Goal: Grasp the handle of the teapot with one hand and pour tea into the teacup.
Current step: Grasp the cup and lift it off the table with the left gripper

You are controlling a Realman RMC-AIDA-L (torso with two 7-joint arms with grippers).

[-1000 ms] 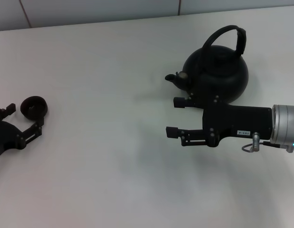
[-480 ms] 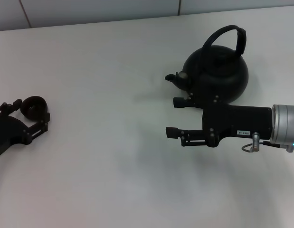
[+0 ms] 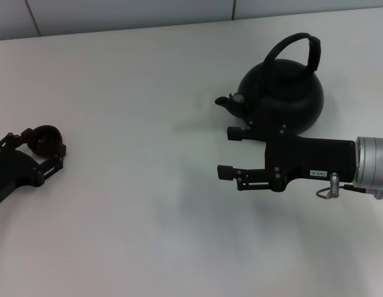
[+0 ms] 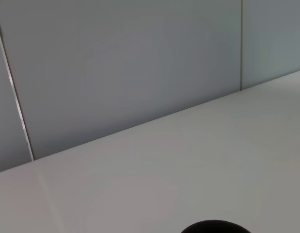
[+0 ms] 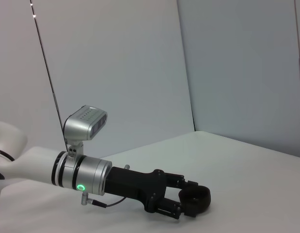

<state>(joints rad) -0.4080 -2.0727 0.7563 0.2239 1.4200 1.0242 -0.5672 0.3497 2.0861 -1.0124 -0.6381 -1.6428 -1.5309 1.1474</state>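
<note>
The matte-black teapot stands at the table's back right, its arched handle upright and its spout pointing left. Just in front of it my right gripper hovers open and holds nothing, fingers pointing left. At the far left sits the small dark teacup. My left gripper is open, with one finger on each side of the teacup. The right wrist view shows the left gripper with the teacup at its fingertips. In the left wrist view only the teacup's rim shows.
The white table stretches between the teacup and the teapot. A grey panelled wall runs along its far edge.
My left gripper has slid forward, so its fingers now flank the teacup instead of lying in front of it. The right arm and the teapot have barely moved.
</note>
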